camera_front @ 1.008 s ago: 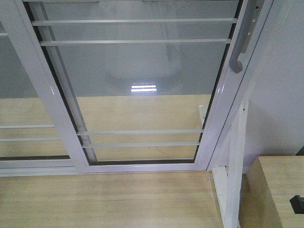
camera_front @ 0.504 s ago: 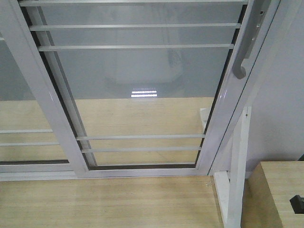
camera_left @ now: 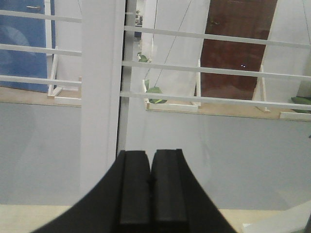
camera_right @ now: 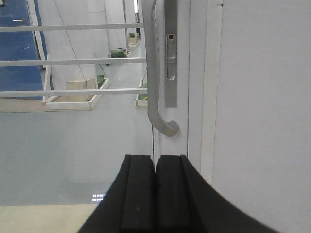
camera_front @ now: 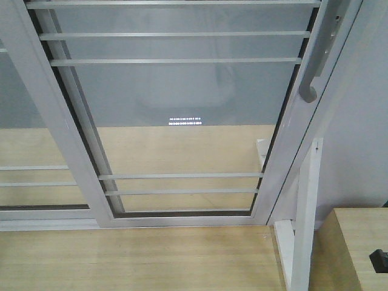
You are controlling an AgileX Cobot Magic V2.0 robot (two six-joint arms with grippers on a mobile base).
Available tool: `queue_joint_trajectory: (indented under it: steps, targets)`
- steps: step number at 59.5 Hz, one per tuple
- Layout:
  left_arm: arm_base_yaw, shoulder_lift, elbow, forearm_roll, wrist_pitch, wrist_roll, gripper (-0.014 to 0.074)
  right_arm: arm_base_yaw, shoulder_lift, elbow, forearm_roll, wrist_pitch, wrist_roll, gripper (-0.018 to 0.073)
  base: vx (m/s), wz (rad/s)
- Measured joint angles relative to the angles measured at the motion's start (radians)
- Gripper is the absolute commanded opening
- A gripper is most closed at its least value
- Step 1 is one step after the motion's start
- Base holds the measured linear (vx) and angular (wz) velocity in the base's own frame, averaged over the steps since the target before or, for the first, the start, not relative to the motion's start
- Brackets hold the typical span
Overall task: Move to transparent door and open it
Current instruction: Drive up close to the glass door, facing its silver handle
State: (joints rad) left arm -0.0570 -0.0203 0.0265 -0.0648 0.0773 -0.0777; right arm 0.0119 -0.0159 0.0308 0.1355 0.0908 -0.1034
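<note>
Since 1 second ago the transparent door (camera_front: 182, 109) has slid lower and closer in the front view, so I'm finishing the approach. Its grey handle (camera_right: 151, 73) hangs just ahead of my right fingers (camera_right: 170, 189). Those and my left fingers (camera_left: 133, 189) are pressed together, empty. Next I'd part the right pair, grip the handle and slide.

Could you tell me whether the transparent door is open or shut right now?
Shut: the transparent door has its handle rail flush against the side frame, with no gap showing.
</note>
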Motion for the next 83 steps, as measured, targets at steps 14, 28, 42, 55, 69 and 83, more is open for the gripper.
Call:
queue_joint_trajectory:
  steps: [14,28,42,55,69,83]
  targets:
    - [0.0,0.0,0.0,0.0,0.0,0.0,0.0003,0.0,0.0,0.0,0.0,0.0,0.0,-0.0008,0.0,0.0]
    - [0.0,0.0,0.0,0.0,0.0,0.0,0.0003,0.0,0.0,0.0,0.0,0.0,0.0,-0.0008,0.0,0.0]
    - [0.0,0.0,0.0,0.0,0.0,0.0,0.0003,0.0,0.0,0.0,0.0,0.0,0.0,-0.0008,0.0,0.0]
    - [0.0,0.0,0.0,0.0,-0.024,0.0,0.0003,0.0,0.0,0.0,0.0,-0.037,0.0,-0.0008,0.0,0.0]
    - [0.0,0.0,0.0,0.0,-0.083,0.0,0.0003,0.0,0.0,0.0,0.0,-0.246,0.0,-0.0008,0.0,0.0]
    - [0.0,0.0,0.0,0.0,-0.297,-0.042,0.0003,0.0,0.0,0.0,0.063,-0.421,0.047,-0.0008,0.0,0.0]
